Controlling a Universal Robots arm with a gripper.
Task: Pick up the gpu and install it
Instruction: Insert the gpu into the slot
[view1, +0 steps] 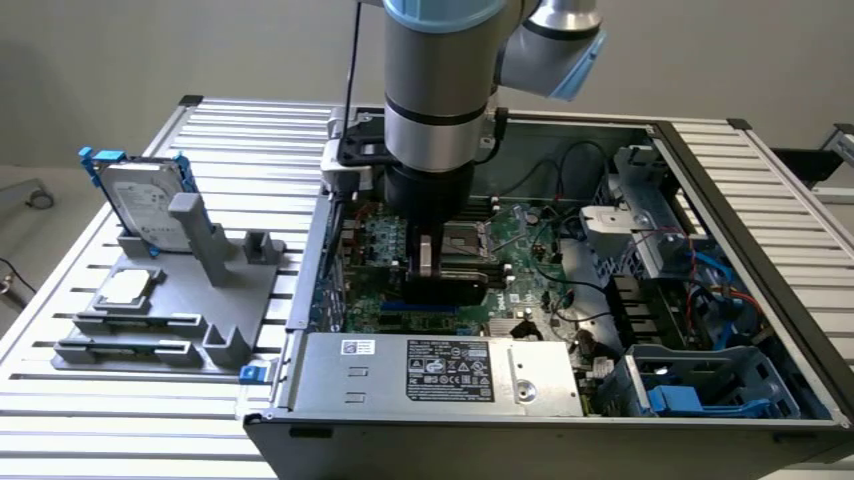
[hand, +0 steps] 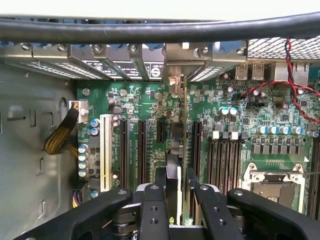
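My gripper (view1: 430, 272) is lowered into the open computer case (view1: 747, 200), over the green motherboard (view1: 527, 250). It is shut on the gpu (view1: 449, 290), a thin dark card held on edge. In the wrist view the gpu (hand: 176, 150) runs edge-on from between my black fingers (hand: 152, 205) toward the rear panel. Its metal bracket end (hand: 175, 80) lies against the row of rear slot covers. The card stands in line with the long black expansion slots (hand: 142, 150) on the board. Whether its edge sits in a slot I cannot tell.
A grey holder (view1: 160, 310) left of the case carries a silver hard drive with blue frame (view1: 144, 205) and a square CPU chip (view1: 124, 288). Nearby are the power supply (view1: 434, 370), an empty CPU socket (hand: 272, 182), a yellow cable bundle (hand: 60, 135), red wires (hand: 295, 85) and a thick black cable (hand: 160, 29).
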